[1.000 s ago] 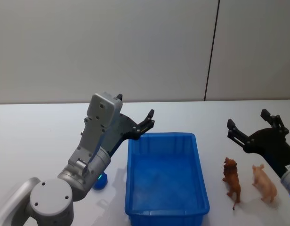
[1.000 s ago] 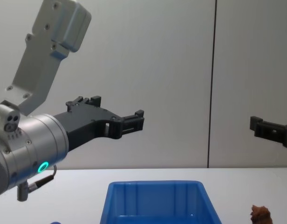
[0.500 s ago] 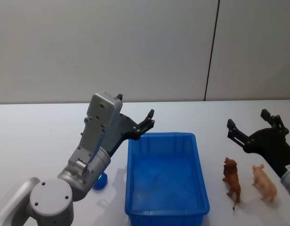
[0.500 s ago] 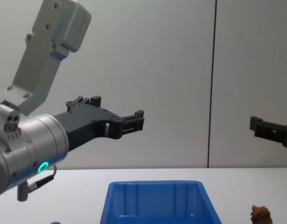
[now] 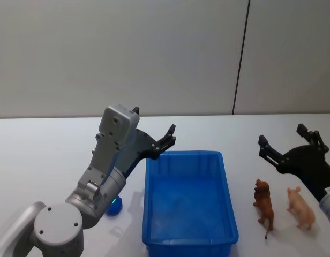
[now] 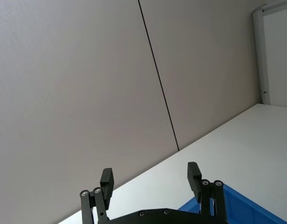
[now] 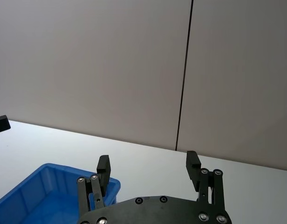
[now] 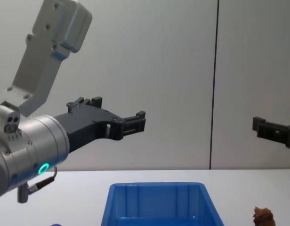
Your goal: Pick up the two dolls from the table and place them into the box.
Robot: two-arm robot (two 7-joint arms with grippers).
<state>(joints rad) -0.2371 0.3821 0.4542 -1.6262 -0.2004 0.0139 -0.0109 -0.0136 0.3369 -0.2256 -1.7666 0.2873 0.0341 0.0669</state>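
We are looking at the reddish-brown doll [image 5: 264,206], a lion-like figure, standing upright on the white table [image 5: 47,155] near the right wall of the box [image 5: 186,203] but not touching it, with its head pointing away from us. The pale pinkish doll [image 5: 300,208], a pig-like figure, is standing just to its right, apart from it and facing the same way. The bright blue box is sitting open on the table, its long sides running away from us and its bare floor showing.
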